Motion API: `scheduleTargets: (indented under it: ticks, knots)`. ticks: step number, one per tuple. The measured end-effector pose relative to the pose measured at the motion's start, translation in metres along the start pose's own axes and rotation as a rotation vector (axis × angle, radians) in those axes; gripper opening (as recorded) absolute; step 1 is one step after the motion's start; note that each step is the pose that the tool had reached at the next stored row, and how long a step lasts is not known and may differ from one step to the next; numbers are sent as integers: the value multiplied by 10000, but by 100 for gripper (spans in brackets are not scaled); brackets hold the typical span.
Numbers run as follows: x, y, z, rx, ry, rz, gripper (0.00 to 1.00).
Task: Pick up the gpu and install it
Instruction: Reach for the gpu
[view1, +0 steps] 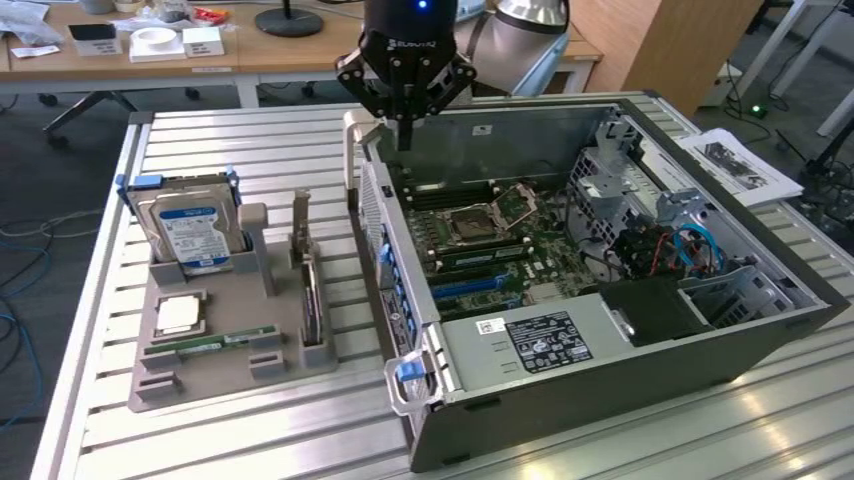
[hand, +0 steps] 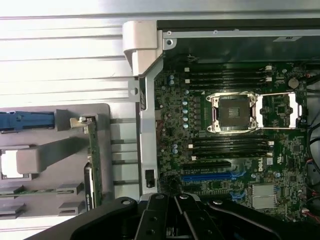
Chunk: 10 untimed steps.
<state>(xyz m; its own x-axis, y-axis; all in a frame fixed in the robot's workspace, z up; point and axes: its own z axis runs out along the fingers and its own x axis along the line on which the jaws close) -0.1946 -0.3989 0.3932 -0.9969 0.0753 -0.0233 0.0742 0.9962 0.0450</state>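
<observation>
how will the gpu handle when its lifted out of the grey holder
Probably stiff: the gpu is a thin flat board standing on edge in the grey holder without sagging. Likely light for its length, being so thin. Gripped off-centre, such a long narrow card may tilt.

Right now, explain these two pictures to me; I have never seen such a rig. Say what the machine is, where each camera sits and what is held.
The machine is a robot arm ending in a gripper, shut and holding nothing. One picture comes from a camera standing off the arm, the other from a camera on the wrist, looking down. On the metal table sits an open computer case with its motherboard exposed. Beside it, toward the exterior view's left, a grey holder carries parts: a hard drive, a processor chip, a memory stick and the gpu, standing on edge. The gripper hangs above the case wall nearest the holder.
</observation>
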Motion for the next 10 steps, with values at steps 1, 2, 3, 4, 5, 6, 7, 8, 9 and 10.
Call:
scheduleTargets:
  ticks: [1, 2, 3, 4, 5, 6, 7, 8, 9, 10]
  knots:
    - [32, -2, -1, 0, 0, 1, 11]
    - [67, -5, -1, 0, -1, 1, 11]
    - [98, -7, -2, 0, 0, 0, 11]
    - [130, -10, -2, 0, -1, -1, 11]
    - [162, -12, -3, -1, -1, -1, 11]
    - [195, -14, -4, 0, 0, 0, 11]
    - [227, -17, -4, -1, -1, 1, 11]
    - [260, -19, -5, 0, 0, 0, 11]
    - [298, -22, -6, 0, 0, 0, 11]
    - [333, -25, -7, 0, 0, -1, 11]
